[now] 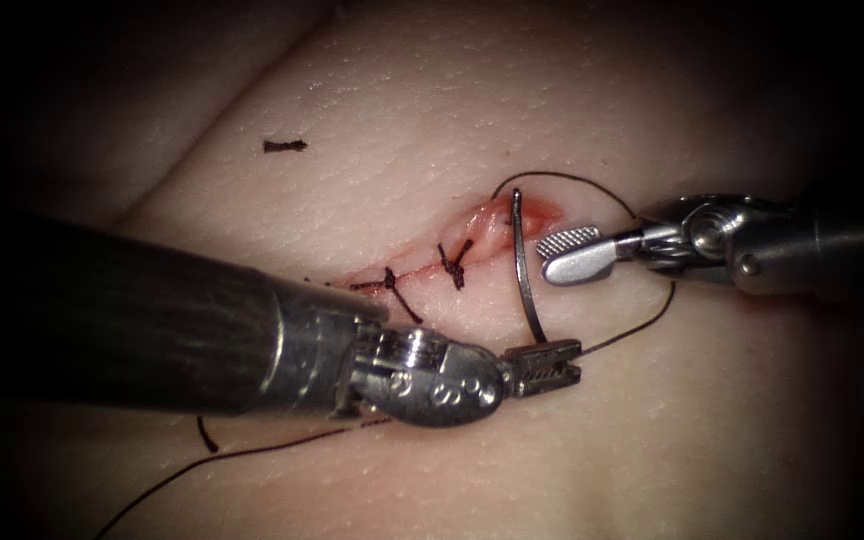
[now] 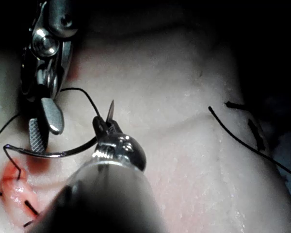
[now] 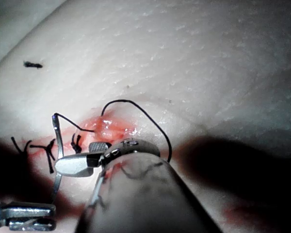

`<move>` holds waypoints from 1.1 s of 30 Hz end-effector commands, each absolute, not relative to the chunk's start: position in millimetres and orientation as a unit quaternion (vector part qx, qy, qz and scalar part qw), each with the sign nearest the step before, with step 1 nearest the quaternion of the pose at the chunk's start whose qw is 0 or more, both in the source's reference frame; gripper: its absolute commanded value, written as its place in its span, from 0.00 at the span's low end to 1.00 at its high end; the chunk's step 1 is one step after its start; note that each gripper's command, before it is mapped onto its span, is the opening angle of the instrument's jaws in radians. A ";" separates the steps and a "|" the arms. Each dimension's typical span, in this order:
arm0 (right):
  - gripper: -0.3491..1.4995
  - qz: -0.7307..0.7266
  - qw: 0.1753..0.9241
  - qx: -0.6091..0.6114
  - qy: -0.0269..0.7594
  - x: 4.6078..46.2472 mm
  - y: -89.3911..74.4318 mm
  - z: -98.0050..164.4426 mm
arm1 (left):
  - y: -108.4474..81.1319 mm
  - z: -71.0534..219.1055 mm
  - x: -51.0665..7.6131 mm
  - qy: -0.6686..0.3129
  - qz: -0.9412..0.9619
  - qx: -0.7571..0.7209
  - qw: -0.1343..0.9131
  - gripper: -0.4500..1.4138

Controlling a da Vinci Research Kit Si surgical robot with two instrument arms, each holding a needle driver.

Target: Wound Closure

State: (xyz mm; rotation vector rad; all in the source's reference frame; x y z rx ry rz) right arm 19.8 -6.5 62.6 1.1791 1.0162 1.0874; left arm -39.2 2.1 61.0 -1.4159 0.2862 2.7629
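In the endoscope view the left pincer [image 1: 544,364] pinches the needle [image 1: 523,265] near its point just below the cut [image 1: 452,258], the right pincer [image 1: 574,254] spread beside the needle, holding nothing; in the left wrist view the needle's point [image 2: 110,109] pokes past the pincer; in the right wrist view thread [image 3: 136,109] runs from the needle's tail into the cut and loops out at its upper edge.

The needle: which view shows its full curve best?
The left wrist view: the needle arcs from its thread end to the tip past the left tool gripping it. The endoscope view foreshortens it; in the right wrist view the right tool crosses it.
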 end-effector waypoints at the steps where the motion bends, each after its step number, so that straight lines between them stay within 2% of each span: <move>1: 0.79 0.467 0.577 0.506 0.439 20.2 -6.6 63.1 | 2.0 61.2 -39.5 0.097 0.886 -0.453 0.012 0.00; 8: 0.79 0.475 0.566 0.505 0.446 19.9 -5.6 62.8 | 2.9 60.0 -39.5 0.118 0.891 -0.438 0.002 0.00; 11: 0.84 0.473 0.565 0.506 0.447 20.3 -5.8 62.7 | 2.9 60.2 -39.8 0.119 0.892 -0.436 0.005 0.00; 16: 0.85 0.464 0.560 0.516 0.452 21.0 -6.5 62.2 | 2.4 61.0 -40.2 0.121 0.892 -0.435 0.003 0.00; 19: 0.81 0.457 0.554 0.524 0.458 21.3 -6.7 62.0 | 2.4 61.2 -40.0 0.122 0.892 -0.435 0.002 0.00; 33: 0.80 0.451 0.552 0.527 0.463 23.2 -7.1 62.1 | 2.1 61.3 -40.2 0.122 0.893 -0.434 0.003 0.00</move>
